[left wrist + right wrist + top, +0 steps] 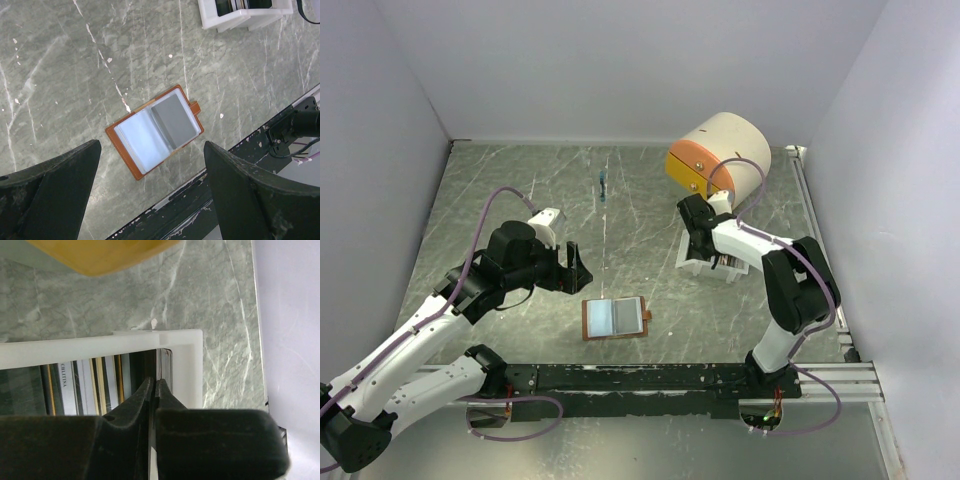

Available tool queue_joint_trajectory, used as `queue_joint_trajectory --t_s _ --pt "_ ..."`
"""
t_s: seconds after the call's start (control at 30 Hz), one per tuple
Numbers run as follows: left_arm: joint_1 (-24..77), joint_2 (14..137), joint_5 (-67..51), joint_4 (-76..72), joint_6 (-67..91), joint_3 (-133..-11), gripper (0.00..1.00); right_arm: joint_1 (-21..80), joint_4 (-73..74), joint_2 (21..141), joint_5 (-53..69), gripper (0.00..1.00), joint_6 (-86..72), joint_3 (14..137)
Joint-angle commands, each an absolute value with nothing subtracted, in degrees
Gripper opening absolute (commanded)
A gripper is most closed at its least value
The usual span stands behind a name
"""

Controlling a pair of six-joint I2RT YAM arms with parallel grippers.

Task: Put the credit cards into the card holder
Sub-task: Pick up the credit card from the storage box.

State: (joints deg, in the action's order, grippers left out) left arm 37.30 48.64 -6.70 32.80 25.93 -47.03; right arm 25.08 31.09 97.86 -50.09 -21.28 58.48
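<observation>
The right gripper [154, 382] is inside the white tray [100, 345] on the right, its jaws pressed together among the upright credit cards [95, 385]; whether a card is pinched, I cannot tell. It should lift straight and slowly. The left gripper [578, 268], wide and empty, hovers beside the card holder [615, 318], which lies open near the middle.

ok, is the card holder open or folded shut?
Open: the card holder lies spread flat, both pale inner panels facing up.
</observation>
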Motion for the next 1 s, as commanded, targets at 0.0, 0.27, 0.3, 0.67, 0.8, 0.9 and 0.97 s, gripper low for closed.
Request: queue_joint_trajectory --t_s 0.0,0.27,0.3,0.67,0.8,0.9,0.97 --pt "37.5 48.3 -7.2 31.9 25.2 -46.6 0.96 24.6 30.0 96.0 -49.5 0.00 -20.2 59.0" --pt "37.5 48.5 -7.3 31.8 25.4 -46.6 0.96 24.6 30.7 92.9 -45.1 0.00 -19.0 61.5" --pt "37.5 48.5 -7.3 31.7 25.4 -46.5 0.96 24.6 30.8 92.4 -44.6 0.00 -19.1 61.5" --pt "37.5 48.7 -7.0 31.9 25.7 -46.4 0.95 24.5 30.6 89.1 -44.8 0.00 -19.1 59.4" --pt "37.5 48.9 -6.8 32.1 25.9 -46.4 0.95 23.6 31.0 87.6 -45.6 0.00 -18.6 59.2" --pt "37.5 48.7 -6.7 32.0 26.0 -46.3 0.95 22.5 31.1 86.5 -45.5 0.00 -18.2 59.1" --pt "37.5 48.8 -6.4 32.1 26.1 -46.4 0.95 21.7 30.7 85.7 -44.9 0.00 -18.1 58.8"
